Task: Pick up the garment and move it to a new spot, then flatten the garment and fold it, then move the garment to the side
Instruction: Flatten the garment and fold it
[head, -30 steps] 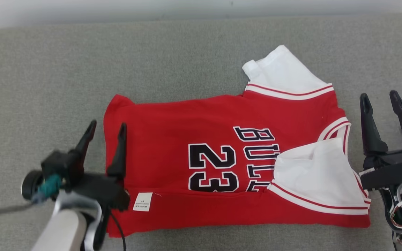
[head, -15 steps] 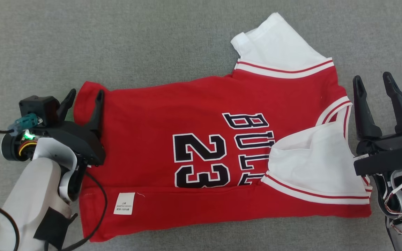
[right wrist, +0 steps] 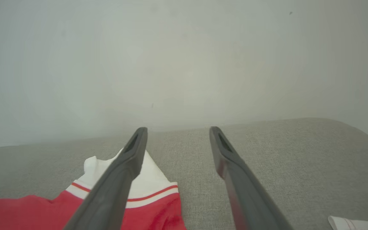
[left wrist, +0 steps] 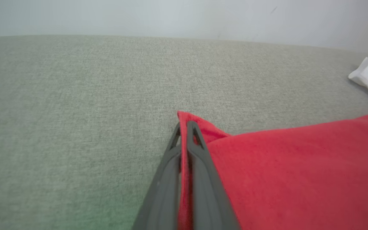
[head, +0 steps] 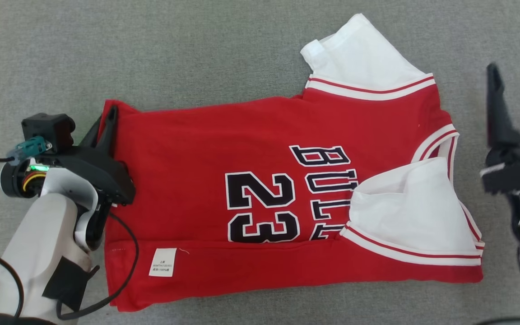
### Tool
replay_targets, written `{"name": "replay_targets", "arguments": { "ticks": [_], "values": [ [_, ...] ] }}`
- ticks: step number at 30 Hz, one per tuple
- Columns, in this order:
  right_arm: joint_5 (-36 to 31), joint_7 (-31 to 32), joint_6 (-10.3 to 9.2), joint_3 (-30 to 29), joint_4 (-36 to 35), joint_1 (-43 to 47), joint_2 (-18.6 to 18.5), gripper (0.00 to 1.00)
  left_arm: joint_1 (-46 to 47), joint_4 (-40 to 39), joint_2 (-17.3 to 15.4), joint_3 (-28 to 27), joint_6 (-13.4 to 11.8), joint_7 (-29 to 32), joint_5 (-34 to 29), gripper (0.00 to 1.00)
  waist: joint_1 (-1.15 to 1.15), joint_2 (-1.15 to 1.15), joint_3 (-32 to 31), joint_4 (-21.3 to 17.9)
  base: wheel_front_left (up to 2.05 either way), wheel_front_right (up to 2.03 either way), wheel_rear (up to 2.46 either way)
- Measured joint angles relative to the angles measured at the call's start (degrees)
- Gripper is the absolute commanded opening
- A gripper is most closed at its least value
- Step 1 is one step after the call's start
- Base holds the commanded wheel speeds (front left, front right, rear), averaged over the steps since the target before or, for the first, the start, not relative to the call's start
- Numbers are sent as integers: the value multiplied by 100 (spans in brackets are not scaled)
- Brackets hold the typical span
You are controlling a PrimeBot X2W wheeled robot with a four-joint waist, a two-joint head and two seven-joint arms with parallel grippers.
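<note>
The garment (head: 260, 189) is a red basketball jersey with white sleeves and a black "23", lying partly folded on the grey cushion (head: 197, 49). My left gripper (head: 109, 115) is shut on the jersey's upper left hem corner, and the left wrist view shows red cloth (left wrist: 267, 172) pinched between its two fingers (left wrist: 200, 159). My right gripper (head: 515, 74) stands open just right of the jersey's collar end, above the cushion, with nothing between its fingers. In the right wrist view, the white sleeve (right wrist: 152, 182) lies under the left finger (right wrist: 123, 169).
A white care label (head: 162, 262) sits on the folded bottom strip near the lower left. A pale wall (right wrist: 184, 64) rises behind the cushion. Another bit of white cloth (right wrist: 356, 222) lies at the right edge. A black cable (head: 124, 275) loops from my left arm over the jersey's left edge.
The left gripper has moved up along the jersey's left edge and shut on the hem corner. The right gripper moved up and right. The head camera tilted down.
</note>
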State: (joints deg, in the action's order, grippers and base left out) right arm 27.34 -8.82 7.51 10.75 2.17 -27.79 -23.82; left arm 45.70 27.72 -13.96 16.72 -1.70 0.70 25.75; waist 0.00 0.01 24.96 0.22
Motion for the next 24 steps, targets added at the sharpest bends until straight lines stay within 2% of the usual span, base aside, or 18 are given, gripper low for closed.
{"name": "replay_targets", "arguments": {
  "ticks": [4, 9, 16, 24],
  "values": [
    [203, 198, 0, -22, 454, -596, -290, 100, 109, -121, 32, 53, -15, 12, -1, 0, 0, 0, 21, 98, 0, 0, 0],
    [424, 443, 0, 402, 1212, -1493, -679, 100, 348, -246, 207, 177, -13, 25, -7, 0, 0, 0, 135, 291, 0, 0, 0],
    [811, 733, 0, 1533, 2352, -2521, -1013, 100, 672, -297, 474, 348, 11, -36, -26, 0, 0, 0, 383, 628, 0, 0, 0],
    [1340, 845, 0, 2724, 3201, -3353, -1093, 100, 888, -232, 655, 508, 57, -131, -43, 0, 1, 0, 702, 970, 0, 0, 0]
  ]
}}
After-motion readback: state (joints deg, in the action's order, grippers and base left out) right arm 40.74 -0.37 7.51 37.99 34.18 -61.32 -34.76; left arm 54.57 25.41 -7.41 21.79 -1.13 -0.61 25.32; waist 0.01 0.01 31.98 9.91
